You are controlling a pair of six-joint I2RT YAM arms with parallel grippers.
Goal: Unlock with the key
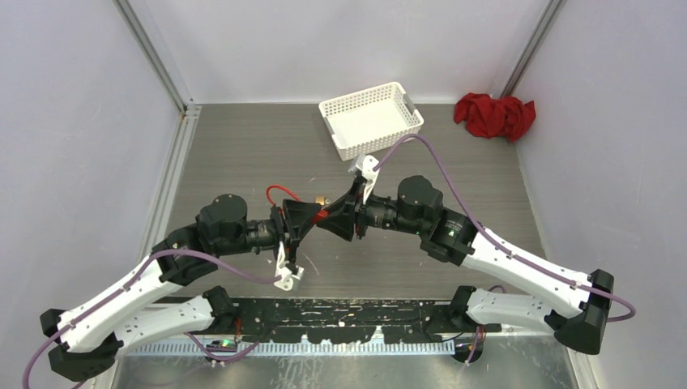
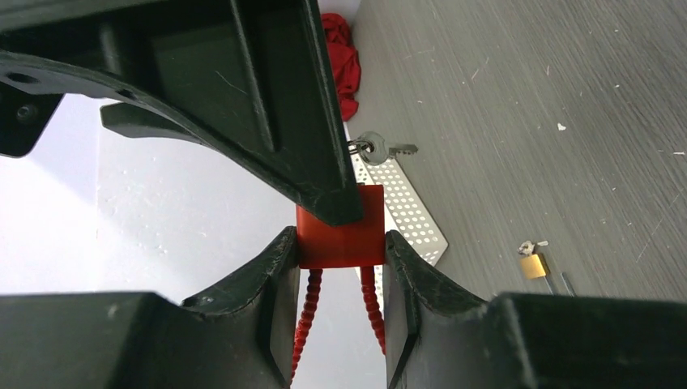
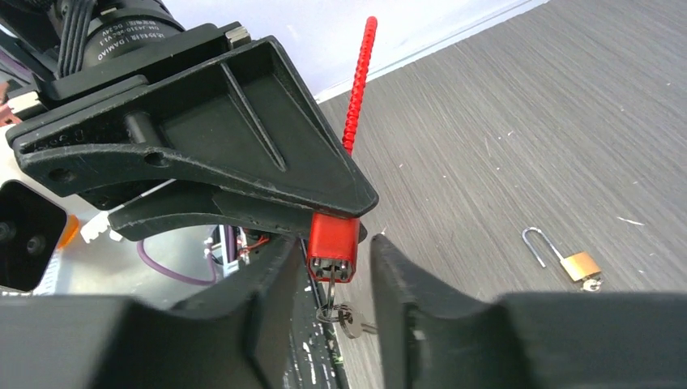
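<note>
A red cable lock point(image 2: 340, 239) with a ribbed red cable point(image 3: 358, 81) is held off the table. My left gripper point(image 2: 340, 251) is shut on its square body point(image 1: 322, 216). A key point(image 3: 330, 279) sits in the lock's end face, and a ring with a second key point(image 3: 348, 320) hangs from it. The hanging key also shows in the left wrist view point(image 2: 377, 150). My right gripper point(image 3: 334, 284) faces the left one, with its jaws apart on either side of the key and lock end. It touches neither visibly.
A small brass padlock point(image 3: 581, 265) with its shackle open lies on the grey table point(image 1: 243, 154). It also shows in the left wrist view point(image 2: 532, 265). A white perforated basket point(image 1: 371, 117) stands at the back. A red cloth point(image 1: 494, 115) lies at the back right.
</note>
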